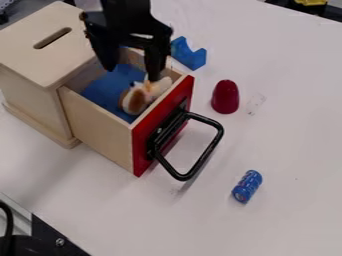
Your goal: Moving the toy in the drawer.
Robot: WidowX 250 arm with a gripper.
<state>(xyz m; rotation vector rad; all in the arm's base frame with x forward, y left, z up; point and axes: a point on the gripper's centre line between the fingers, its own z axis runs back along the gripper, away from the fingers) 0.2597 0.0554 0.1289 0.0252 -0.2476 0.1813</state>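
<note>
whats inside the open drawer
A brown-and-white toy sits near the drawer's red front, with blue material beside it. The pincer hangs over them, hiding part of the inside; what lies beneath the toy or blue material can't be seen.

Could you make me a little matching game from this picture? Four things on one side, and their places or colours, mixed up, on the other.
1. Plush toy
2. Looped handle
3. Small cylinder
4. Domed piece

A. Dark red, on the table
B. Inside the open drawer
C. Blue, lying on its side
D. Black, fixed to the red front

Pairs: 1-B, 2-D, 3-C, 4-A
</note>
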